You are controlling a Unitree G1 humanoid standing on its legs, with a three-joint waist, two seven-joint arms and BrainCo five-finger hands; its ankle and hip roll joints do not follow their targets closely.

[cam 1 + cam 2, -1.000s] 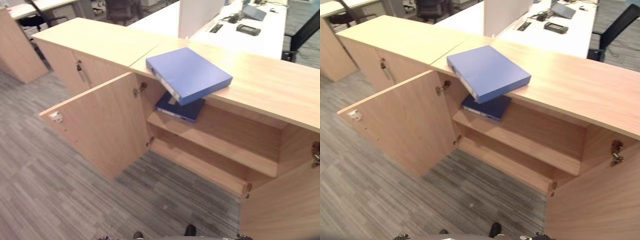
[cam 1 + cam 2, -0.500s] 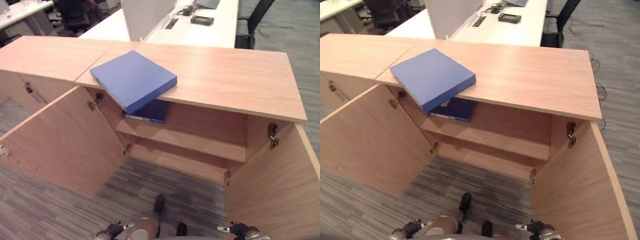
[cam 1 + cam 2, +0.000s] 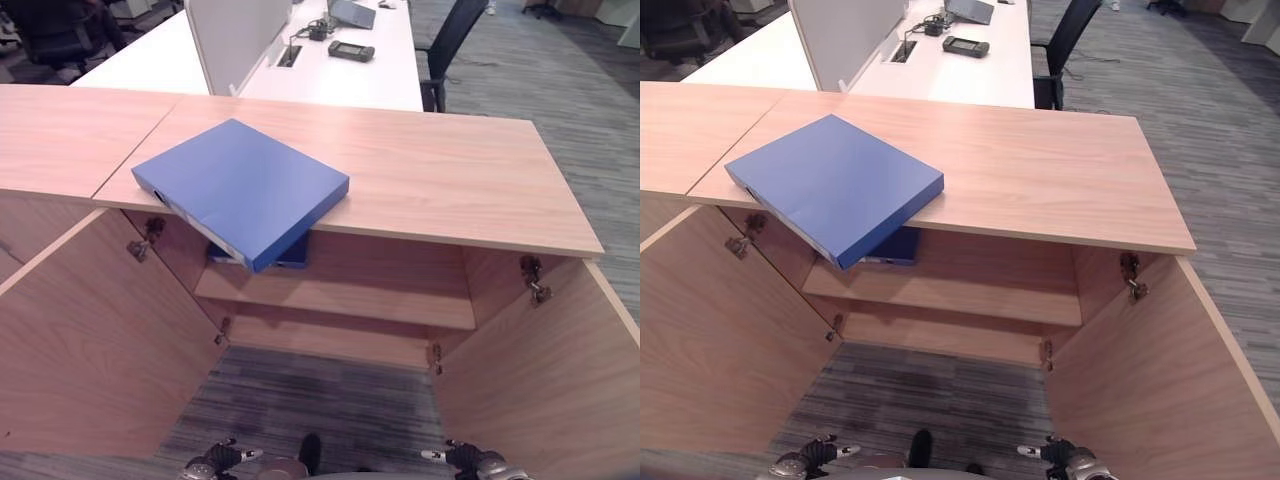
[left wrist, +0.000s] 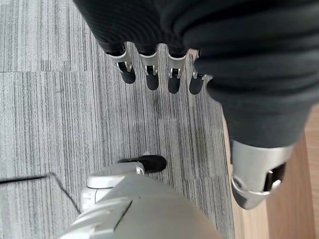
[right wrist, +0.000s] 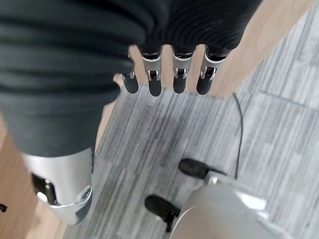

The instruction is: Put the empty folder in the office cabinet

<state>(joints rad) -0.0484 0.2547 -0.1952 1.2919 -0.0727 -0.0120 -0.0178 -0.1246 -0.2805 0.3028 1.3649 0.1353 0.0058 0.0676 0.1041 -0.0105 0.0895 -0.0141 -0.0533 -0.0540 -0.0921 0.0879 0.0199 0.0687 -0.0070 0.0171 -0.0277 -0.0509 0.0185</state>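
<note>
Left eye view gives you the blue folder (image 3: 243, 190) lying flat on top of the wooden office cabinet (image 3: 430, 170), turned at an angle, with its near corner jutting out past the front edge of the top, right above the open compartment. Both cabinet doors stand wide open: the left door (image 3: 90, 330) swings out on your left, the right door (image 3: 540, 370) on your right. Inside you've got an upper shelf (image 3: 350, 300) with a second, darker blue folder (image 3: 895, 245) lying on its left end, directly under the overhanging corner of the first one, and the floor of the cabinet below that. Behind the cabinet there's a white desk (image 3: 330, 75) with a white divider panel (image 3: 235, 35), a dark device (image 3: 350, 50) on it, and a black office chair (image 3: 450, 40) at its end. Your left hand (image 4: 154, 74) hangs low over the grey striped carpet (image 3: 310, 390), fingers straight and relaxed side by side, thumb apart, holding nothing. Your right hand (image 5: 169, 74) is the same story, fingers loosely extended in a row, thumb off to the side, empty, hanging beside the right door. Both hands are well apart from the folder.
</note>
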